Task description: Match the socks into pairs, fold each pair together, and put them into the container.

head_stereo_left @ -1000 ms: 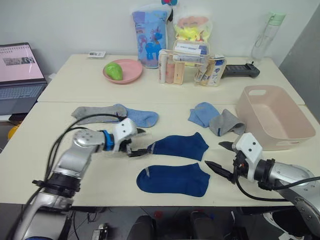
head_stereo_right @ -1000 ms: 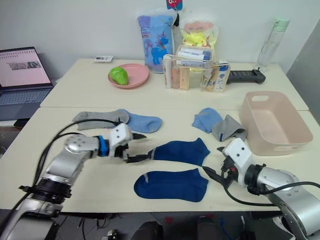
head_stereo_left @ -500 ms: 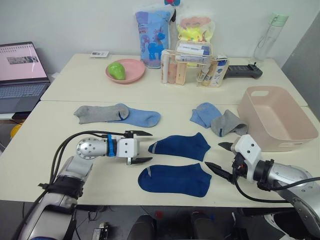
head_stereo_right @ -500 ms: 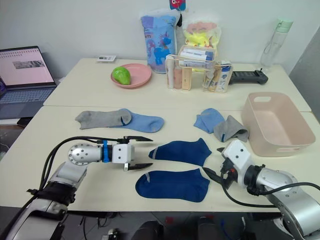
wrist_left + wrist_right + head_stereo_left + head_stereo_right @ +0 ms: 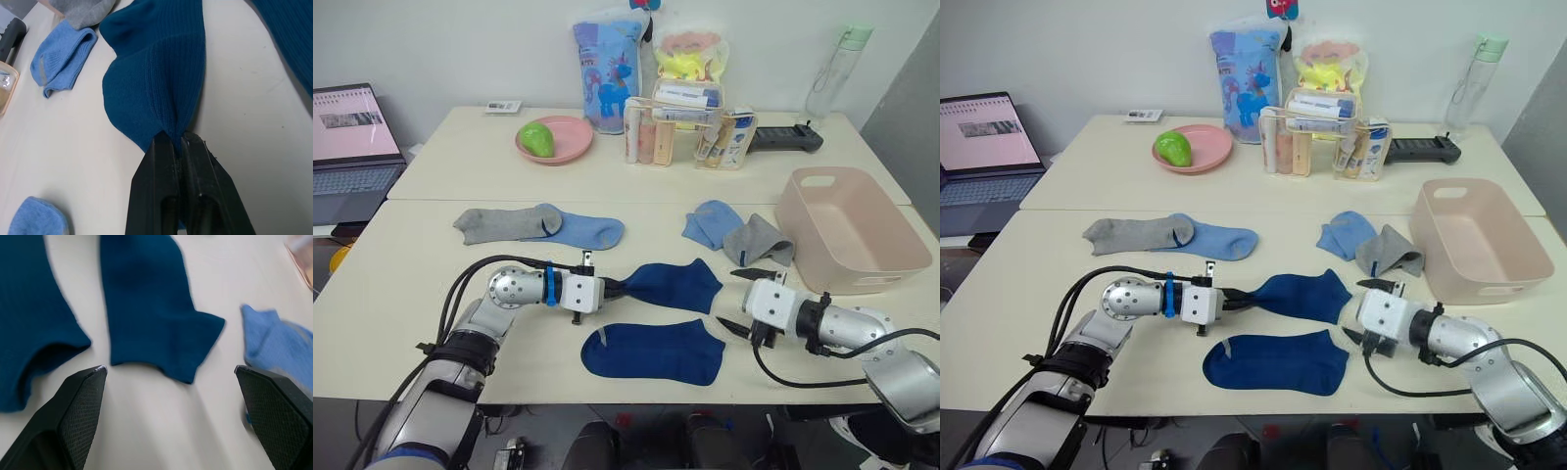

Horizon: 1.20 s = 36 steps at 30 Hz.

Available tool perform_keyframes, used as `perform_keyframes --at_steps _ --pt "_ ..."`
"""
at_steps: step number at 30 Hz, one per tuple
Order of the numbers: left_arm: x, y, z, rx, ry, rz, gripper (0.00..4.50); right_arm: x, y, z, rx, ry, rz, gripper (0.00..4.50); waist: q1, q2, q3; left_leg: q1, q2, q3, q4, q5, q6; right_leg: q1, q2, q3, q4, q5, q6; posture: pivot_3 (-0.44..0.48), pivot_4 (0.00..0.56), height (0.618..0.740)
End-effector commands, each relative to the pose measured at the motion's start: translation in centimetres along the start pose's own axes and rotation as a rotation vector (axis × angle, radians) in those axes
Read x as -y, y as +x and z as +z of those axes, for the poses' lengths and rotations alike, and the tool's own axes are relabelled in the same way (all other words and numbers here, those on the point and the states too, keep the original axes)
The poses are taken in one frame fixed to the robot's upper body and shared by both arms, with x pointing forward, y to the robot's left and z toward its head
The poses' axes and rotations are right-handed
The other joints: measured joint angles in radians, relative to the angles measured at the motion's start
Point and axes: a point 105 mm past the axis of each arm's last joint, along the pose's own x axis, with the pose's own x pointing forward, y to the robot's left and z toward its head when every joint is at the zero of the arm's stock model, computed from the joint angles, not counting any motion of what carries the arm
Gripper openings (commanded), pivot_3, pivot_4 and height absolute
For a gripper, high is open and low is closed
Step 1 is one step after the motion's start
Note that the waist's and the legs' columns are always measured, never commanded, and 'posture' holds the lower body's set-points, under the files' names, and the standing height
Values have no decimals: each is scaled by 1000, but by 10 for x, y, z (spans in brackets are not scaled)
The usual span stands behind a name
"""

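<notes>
Socks lie scattered across the near half of a cream table, none folded or paired yet. Largest of the task's things is the pale pink container, standing empty at the table's right edge, beyond the right arm.

Two dark navy socks sit side by side at the front centre, their long axes running left to right. The farther navy sock is pinched at its toe end by the left gripper, whose two black fingers are pressed together on a gathered ridge of ribbed cloth; the sock stretches away from that gripper toward the robot's right. The nearer navy sock lies flat and free, just beside the held one and closer to the robot. Laying one on the other looks like the next need, and the left arm already has hold of its half.

The right gripper hovers just past the cuff ends of both navy socks, its fingers spread wide and holding nothing.

Farther back, a grey sock overlaps a light blue sock on the left. Another light blue sock and grey sock lie bunched together near the container.
</notes>
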Motion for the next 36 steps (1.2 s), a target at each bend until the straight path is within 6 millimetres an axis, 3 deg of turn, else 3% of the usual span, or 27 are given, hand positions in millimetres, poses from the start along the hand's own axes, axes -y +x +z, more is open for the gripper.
perform_keyframes --at_steps 1,3,6,11,17,20,24,32,36 --pt "-10 -2 9 33 -8 35 16 1 7 8 55 -140 25 4500 0 0 0 0 0 0 0 0 0 0 0 0 0 0 0 0 150 703" --pt "-9 -3 8 27 -1 23 16 -2 16 9 75 -197 59 4500 -1 0 0 0 0 0 0 0 0 0 0 0 0 0 0 0 150 703" --pt "-10 -3 10 30 -10 20 0 -2 27 10 97 -216 78 3910 -1 0 0 1 1 0 0 0 0 0 0 0 1 0 0 0 150 703" --pt "-11 -4 12 30 -9 12 0 -1 34 3 87 -179 100 2146 0 0 0 0 0 1 0 1 -2 0 0 1 1 0 0 0 150 703" --pt "-11 -6 12 24 -23 -29 0 2 32 4 91 33 128 76 0 0 0 1 0 0 0 1 -1 0 0 0 1 0 0 0 150 703" --pt "-12 -7 13 32 -47 -35 0 1 32 7 98 87 140 30 0 0 0 0 1 0 1 1 -1 0 0 0 1 0 0 0 150 703" --pt "-17 -10 19 38 -84 -100 0 8 25 28 170 251 135 30 0 0 0 0 1 0 1 1 -1 -1 0 0 2 0 0 0 150 703" --pt "-23 -12 23 37 -108 -115 0 13 11 49 244 280 138 30 0 0 0 0 1 -1 1 0 0 -1 0 0 1 0 0 0 150 703" --pt "-23 -21 37 56 -241 -195 0 14 -4 62 271 349 175 30 -1 0 0 0 0 -1 1 0 0 -1 0 0 1 0 0 0 150 703"
